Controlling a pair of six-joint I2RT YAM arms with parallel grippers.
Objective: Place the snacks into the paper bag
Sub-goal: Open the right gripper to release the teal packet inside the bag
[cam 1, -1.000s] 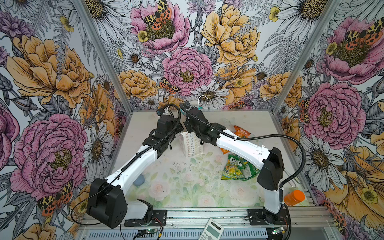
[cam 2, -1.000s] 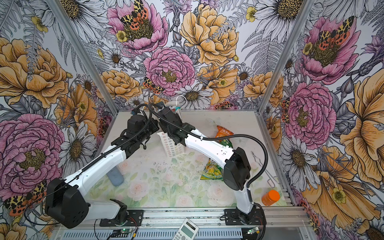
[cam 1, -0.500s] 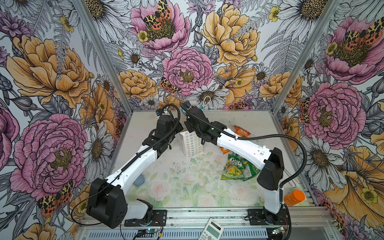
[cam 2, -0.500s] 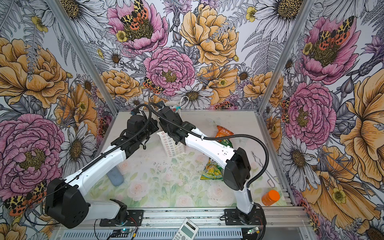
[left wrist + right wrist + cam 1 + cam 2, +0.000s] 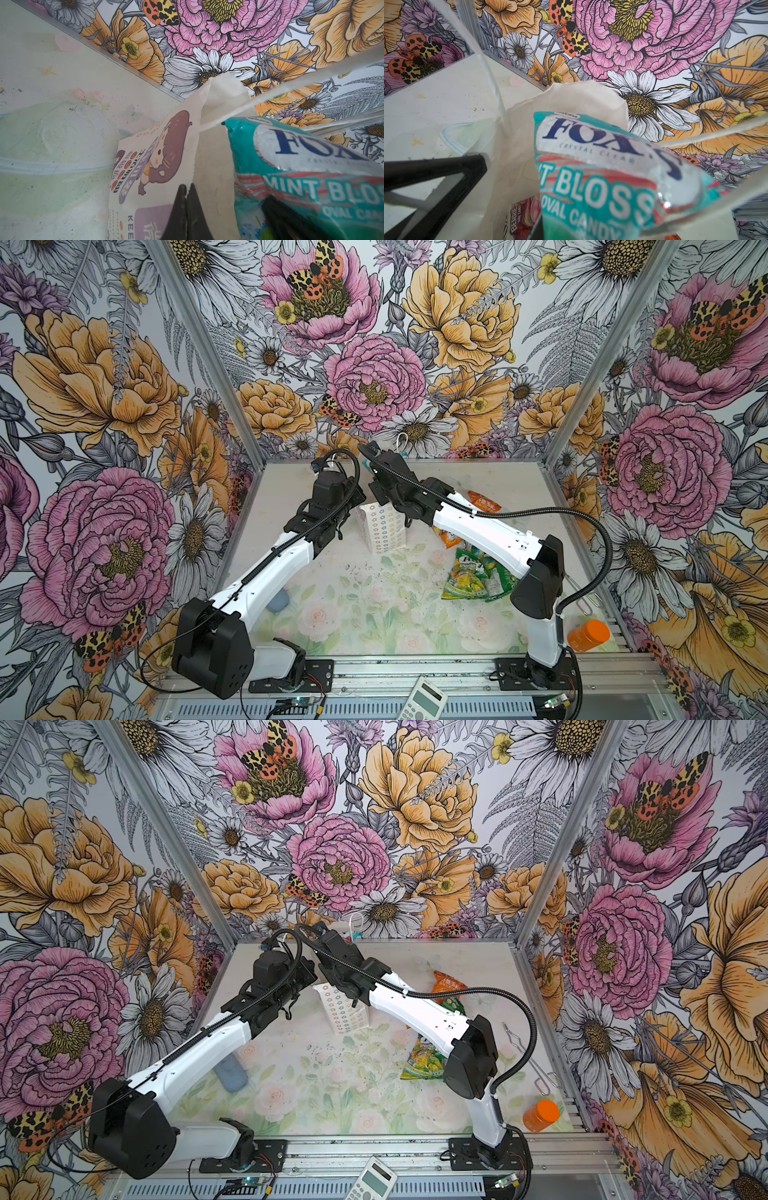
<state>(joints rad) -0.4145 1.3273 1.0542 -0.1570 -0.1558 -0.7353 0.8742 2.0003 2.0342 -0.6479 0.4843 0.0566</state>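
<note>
Paper bag (image 5: 571,99) upright, berries packet (image 5: 520,218) inside

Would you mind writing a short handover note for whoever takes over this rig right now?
Left hand: shut, pinching the paper bag at its rim, which holds the mouth open.
Right hand: shut on the teal packet, held at the bag's mouth, not yet released.
Done: a berries packet lies inside the bag.
Left: drop the teal packet, then bag the orange packet and green packets on the table beside the right arm. More may be hidden under that arm.
</note>
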